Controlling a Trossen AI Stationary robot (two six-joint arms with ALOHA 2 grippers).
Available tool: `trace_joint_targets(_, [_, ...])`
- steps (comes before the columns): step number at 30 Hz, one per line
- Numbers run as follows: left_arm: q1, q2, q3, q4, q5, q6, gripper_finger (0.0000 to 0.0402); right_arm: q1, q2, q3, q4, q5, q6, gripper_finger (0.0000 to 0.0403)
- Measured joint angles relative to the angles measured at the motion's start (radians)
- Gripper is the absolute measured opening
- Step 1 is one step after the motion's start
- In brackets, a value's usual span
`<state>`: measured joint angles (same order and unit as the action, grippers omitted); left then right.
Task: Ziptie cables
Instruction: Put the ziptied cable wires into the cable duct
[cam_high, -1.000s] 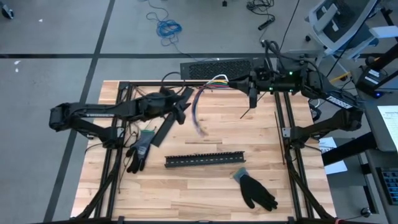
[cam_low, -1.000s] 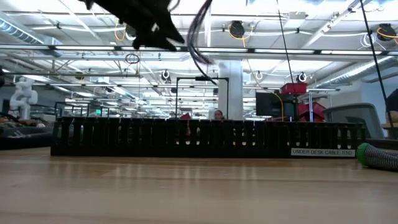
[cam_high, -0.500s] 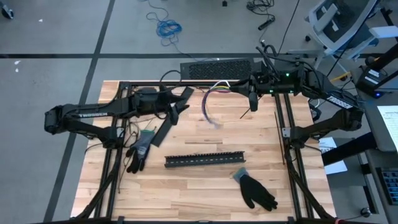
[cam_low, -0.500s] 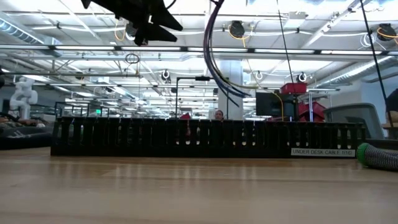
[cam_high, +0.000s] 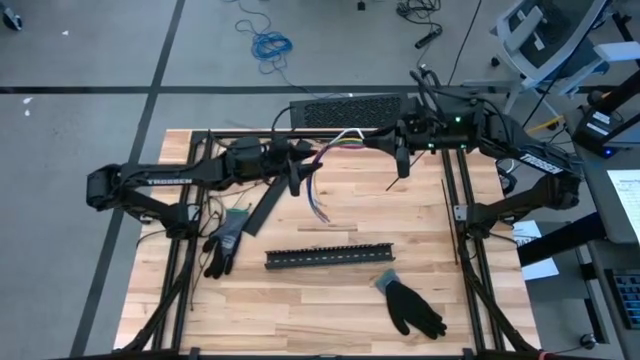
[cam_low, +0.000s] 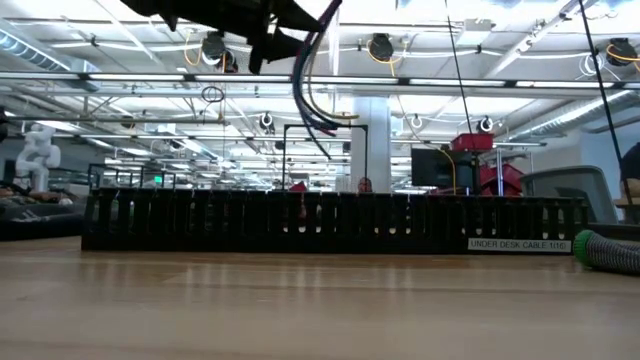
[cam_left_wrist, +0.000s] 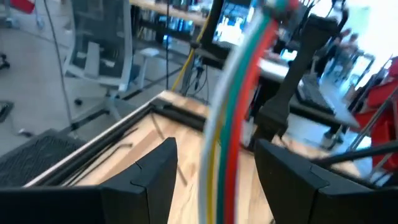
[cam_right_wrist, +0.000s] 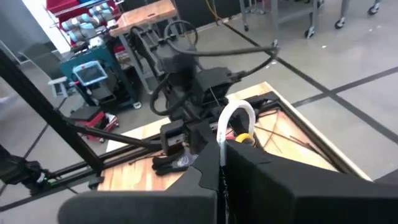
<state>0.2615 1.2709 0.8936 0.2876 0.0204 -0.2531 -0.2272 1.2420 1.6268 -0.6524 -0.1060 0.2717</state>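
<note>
Jaws on the right gripper (cam_high: 378, 138) are clamped on the cables (cam_high: 318, 178). Left gripper (cam_high: 302, 172) sits spread around the dangling bundle above the tabletop (cam_high: 330, 300).

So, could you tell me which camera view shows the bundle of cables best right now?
The high view: the cables show whole, running from the right gripper past the left gripper, loose end hanging. The low view shows only dark hanging strands; the left wrist view a close stretch between open jaws; the right wrist view just the held end.
</note>
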Motion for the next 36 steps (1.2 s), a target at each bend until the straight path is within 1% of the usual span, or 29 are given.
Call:
trace_joint_targets(4, [0.001,0.028,0.001,0.046,0.059,-0.004,0.0209,0.001,0.013,0.0,0.046,-0.024,0.016,0.0])
trace_joint_targets(7, [-0.003,0.049,0.002,0.044,0.063,-0.004,0.0209,0.001,0.019,0.0,0.089,-0.056,0.031,0.0])
trace_joint_targets(13, [-0.003,0.044,0.003,0.046,0.064,0.0,0.0209,0.001,0.022,0.0,0.1,-0.059,0.039,0.0])
trace_joint_targets(15, [-0.003,0.04,0.002,0.043,0.082,0.001,0.0208,0.001,0.02,0.0,0.103,-0.059,0.039,0.0])
trace_joint_targets(18, [-0.003,0.037,0.003,0.043,0.113,0.036,0.0208,0.001,0.016,0.0,0.109,-0.059,0.039,0.0])
trace_joint_targets(21, [-0.008,0.039,0.003,0.046,0.112,0.075,0.0207,0.001,0.013,0.0,0.112,-0.063,0.039,0.0])
trace_joint_targets(24, [-0.009,0.038,0.003,0.046,0.111,0.076,0.0202,0.001,0.013,0.0,0.113,-0.074,0.039,0.0])
trace_joint_targets(26, [-0.015,0.038,0.003,0.042,0.111,0.077,0.0187,0.001,0.013,0.0,0.117,-0.077,0.039,0.0])
trace_joint_targets(28, [-0.015,0.038,0.003,0.043,0.111,0.077,0.0162,0.001,0.013,0.0,0.123,-0.078,0.04,0.0])
trace_joint_targets(34, [-0.015,0.038,0.003,0.036,0.11,0.057,0.0058,0.001,0.005,0.0,0.126,-0.08,0.031,0.0])
trace_joint_targets(36, [-0.015,0.038,0.003,0.036,0.126,0.05,0.0025,0.001,-0.005,0.0,0.125,-0.08,0.018,0.0])
